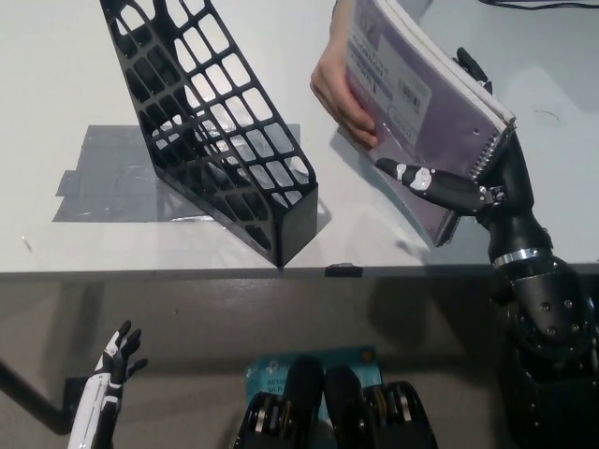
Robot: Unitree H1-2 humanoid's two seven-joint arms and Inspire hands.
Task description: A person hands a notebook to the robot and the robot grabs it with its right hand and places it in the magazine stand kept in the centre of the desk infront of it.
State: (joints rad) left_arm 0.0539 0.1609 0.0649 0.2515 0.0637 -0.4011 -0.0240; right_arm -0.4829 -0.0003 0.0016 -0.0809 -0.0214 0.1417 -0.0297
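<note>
Nearest the robot, below the desk edge and well to the left of the magazine stand (211, 122), the white left hand (117, 360) rests idle, holding nothing, its fingers spread.

Right of the stand, over the desk's front part, the black right hand (468, 182) meets the notebook (421, 112). One of its fingers (426, 178) lies across the purple cover near the lower edge, and other fingertips show above the far, page edge, so the hand appears to wrap the book from both faces. Whether the grip is tight I cannot tell, since a person's hand (342, 94) also grasps the notebook's edge on the side facing the stand.

The notebook is held in the air, tilted, its long axis running from upper left down to lower right. It lies between the stand and the right arm, so the coming move is leftward, toward the stand's open top.

The stand sits on grey tape (112, 178) stuck to the pale desk (56, 75). A dark cable (543, 5) crosses beyond the notebook.
</note>
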